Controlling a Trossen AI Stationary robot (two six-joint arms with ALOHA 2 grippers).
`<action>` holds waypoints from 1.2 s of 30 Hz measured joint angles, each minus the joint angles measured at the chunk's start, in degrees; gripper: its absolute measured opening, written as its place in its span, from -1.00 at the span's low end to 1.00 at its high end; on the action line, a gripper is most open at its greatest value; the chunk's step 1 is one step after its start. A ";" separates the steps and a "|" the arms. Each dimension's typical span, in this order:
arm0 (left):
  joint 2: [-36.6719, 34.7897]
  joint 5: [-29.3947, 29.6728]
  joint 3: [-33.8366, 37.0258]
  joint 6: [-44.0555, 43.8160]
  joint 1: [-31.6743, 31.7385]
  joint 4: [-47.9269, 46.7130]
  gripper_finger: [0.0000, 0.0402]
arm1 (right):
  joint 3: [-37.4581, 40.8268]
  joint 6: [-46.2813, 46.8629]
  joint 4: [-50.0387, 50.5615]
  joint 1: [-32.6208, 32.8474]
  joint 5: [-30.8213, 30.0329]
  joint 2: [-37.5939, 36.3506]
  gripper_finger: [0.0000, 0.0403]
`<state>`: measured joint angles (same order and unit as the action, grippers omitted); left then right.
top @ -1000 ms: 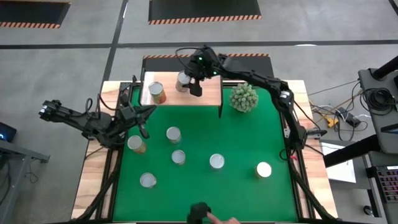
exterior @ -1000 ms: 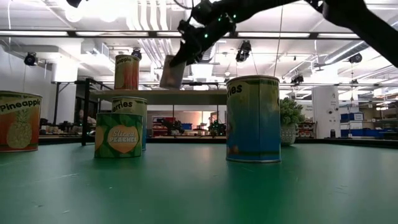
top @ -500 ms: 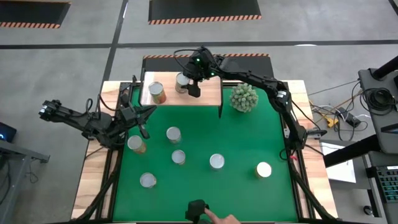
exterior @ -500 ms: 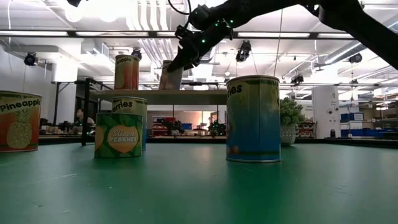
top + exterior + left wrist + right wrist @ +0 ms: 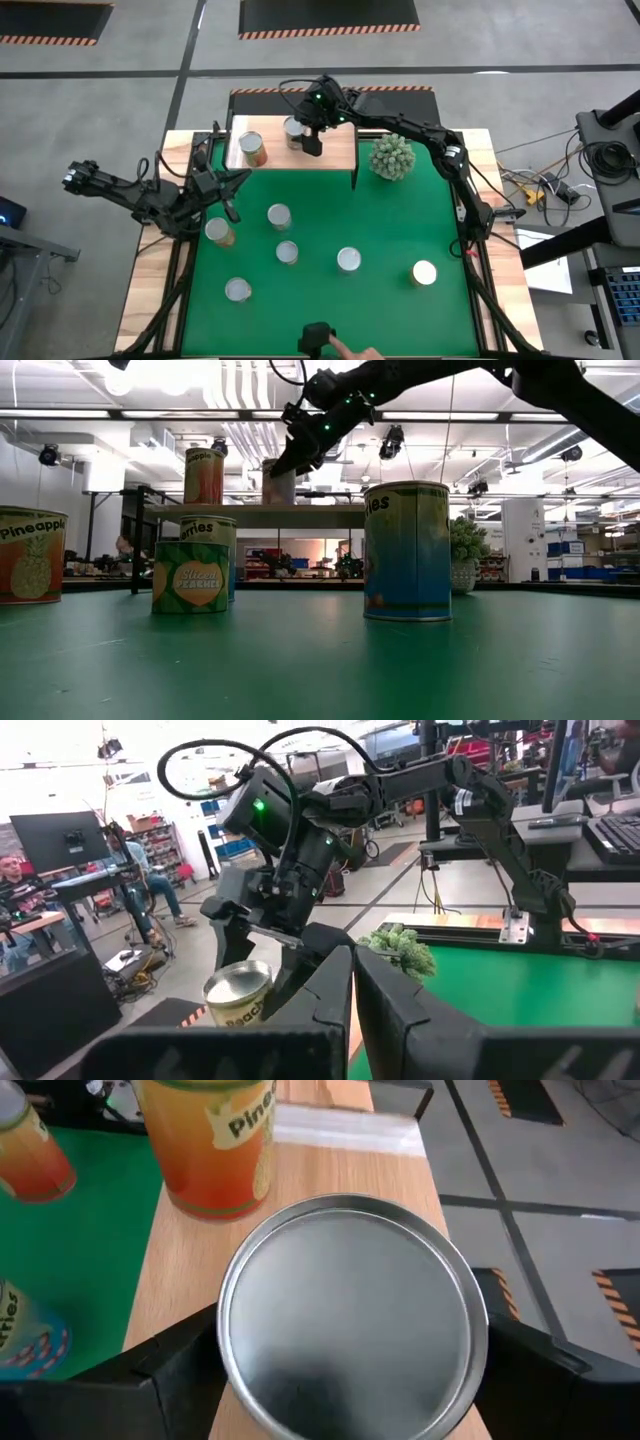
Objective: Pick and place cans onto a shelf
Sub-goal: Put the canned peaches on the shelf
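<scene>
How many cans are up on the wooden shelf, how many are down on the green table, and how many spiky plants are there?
Cans on the shelf: 2
Cans on the green table: 6
Spiky plants: 1
Total: 9 things

A robotics lab in an open industrial hall: exposed ceiling ducts [image 5: 245, 435], hazard-striped floor mats [image 5: 328, 18], cable-strewn workstations with a monitor [image 5: 55, 840], and seated people [image 5: 150, 885] behind the green tabletop [image 5: 400, 230].
</scene>
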<state>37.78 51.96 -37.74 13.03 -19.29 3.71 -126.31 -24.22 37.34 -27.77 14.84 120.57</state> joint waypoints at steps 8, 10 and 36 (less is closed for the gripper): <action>0.00 -0.01 -0.04 -0.02 0.00 0.18 -1.00 | 0.05 -1.14 -0.51 0.00 0.01 -0.35 0.80; 0.00 0.00 -0.04 -0.02 0.00 0.17 -1.00 | 0.08 -1.14 -0.48 0.00 0.01 -0.88 0.80; 0.00 -0.02 -0.04 -0.02 0.00 0.00 -1.00 | 1.58 1.24 14.12 -0.39 -3.68 -6.64 -0.67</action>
<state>37.78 51.94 -37.78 13.02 -19.29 3.70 -124.73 -22.98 51.46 -28.16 11.16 113.93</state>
